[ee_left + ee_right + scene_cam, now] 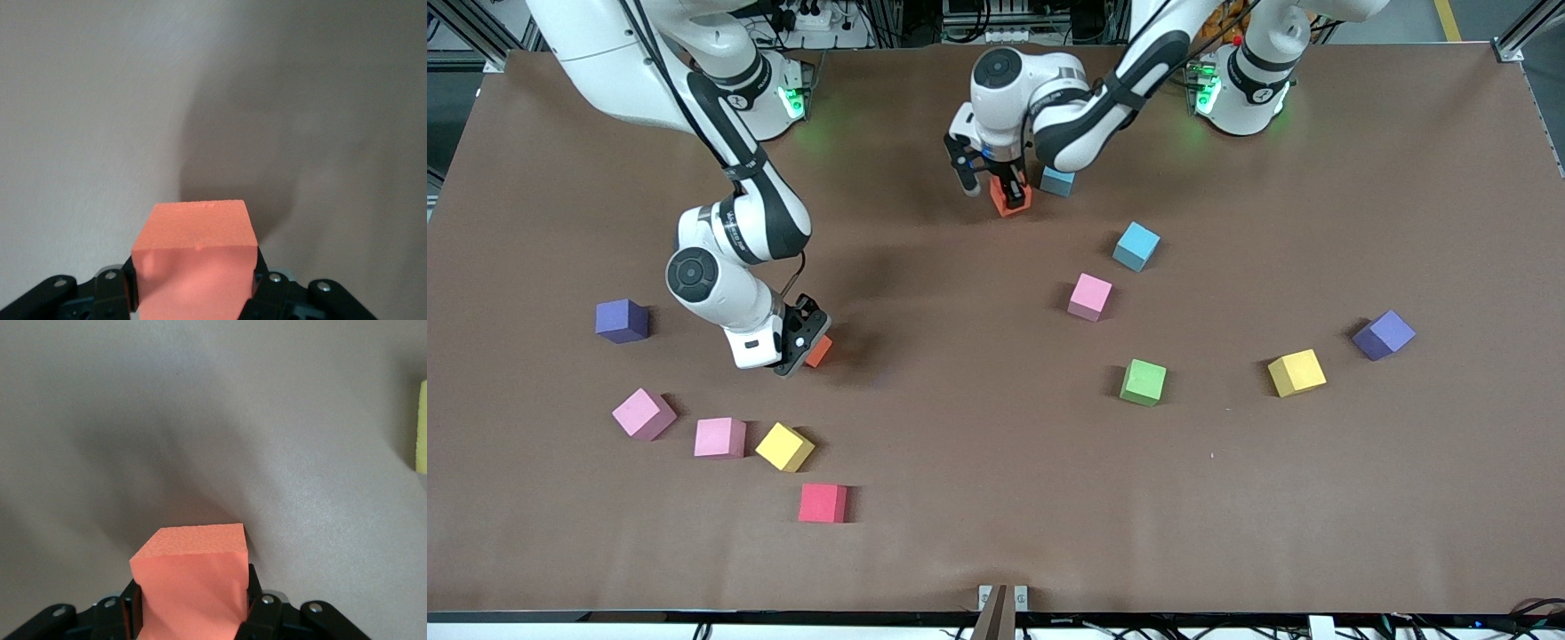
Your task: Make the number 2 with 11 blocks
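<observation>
1. An orange block [1010, 197] is pinched by the left gripper [1009, 191] at the middle of the table [996, 533], toward the robots' bases. In the left wrist view the same block [195, 257] is seen clamped between both fingers [120, 290]. Whether it rests on the table or hangs just above it cannot be told.
2. A blue block [1056, 181] stands just beside the left gripper's block, toward the left arm's base. Touching or apart cannot be told. This gap is judged to be the relation on which the next placement turns.
3. A second orange block [818, 351] is pinched by the right gripper [805, 342], low over the table toward the right arm's end. The grip is confirmed in the right wrist view [190, 580].
4. The number 2 is not yet formed; at most two cubes stand together.
5. Loose blocks are scattered:
   - toward the right arm's end: two pink [643, 413] [720, 437], a yellow [784, 446], a red [823, 503];
   - toward the left arm's end: a light blue [1136, 246], a pink [1090, 296], a green [1143, 382], a yellow [1296, 372].
6. Two purple cubes [622, 321] [1384, 335] lie near the two ends.
7. All cubes are matte, same-sized and sharp-edged, with a finely grained, foam-like surface; no long axis exists. The table is covered in flat brown material.
</observation>
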Robot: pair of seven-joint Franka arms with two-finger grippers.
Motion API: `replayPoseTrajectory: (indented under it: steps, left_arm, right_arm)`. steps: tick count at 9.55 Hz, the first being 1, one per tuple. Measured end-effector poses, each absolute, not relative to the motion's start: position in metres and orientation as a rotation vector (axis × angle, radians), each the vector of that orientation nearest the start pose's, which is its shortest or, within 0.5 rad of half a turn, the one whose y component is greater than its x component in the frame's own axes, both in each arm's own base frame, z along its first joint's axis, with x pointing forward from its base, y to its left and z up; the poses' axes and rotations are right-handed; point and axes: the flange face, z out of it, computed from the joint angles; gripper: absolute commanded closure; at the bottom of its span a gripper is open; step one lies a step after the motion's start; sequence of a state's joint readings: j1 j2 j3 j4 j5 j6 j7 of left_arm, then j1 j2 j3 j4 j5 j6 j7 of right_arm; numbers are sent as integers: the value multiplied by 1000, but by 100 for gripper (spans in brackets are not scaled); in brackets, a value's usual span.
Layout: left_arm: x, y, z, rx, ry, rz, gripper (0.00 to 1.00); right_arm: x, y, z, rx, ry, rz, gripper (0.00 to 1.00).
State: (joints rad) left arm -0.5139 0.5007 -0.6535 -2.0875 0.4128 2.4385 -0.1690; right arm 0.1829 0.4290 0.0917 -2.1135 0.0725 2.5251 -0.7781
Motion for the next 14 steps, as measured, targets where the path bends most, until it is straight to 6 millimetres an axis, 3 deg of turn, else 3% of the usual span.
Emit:
replayPoseTrajectory:
  steps: [2,4,8,11,14]
  left_arm:
    - [222,-552,239,-2483,1987,-5,100]
    - [217,-565,240,-2411,2067,-34,100]
    - [234,-577,228,-2367,2119,-40,100]
    - [237,-570,220,-2302,2150,12,100]
    - [240,-549,202,-2253,2156,102,100]
  right_arm:
    - [558,165,222,-2679,-1466,10,58]
    - [560,173,236,-2666,-1483,4,58]
    - [565,187,271,-2642,-1511,23,57]
    - [557,206,290,-2617,-1559,18,57]
    - [553,216,303,-2606,-1585,-2,56]
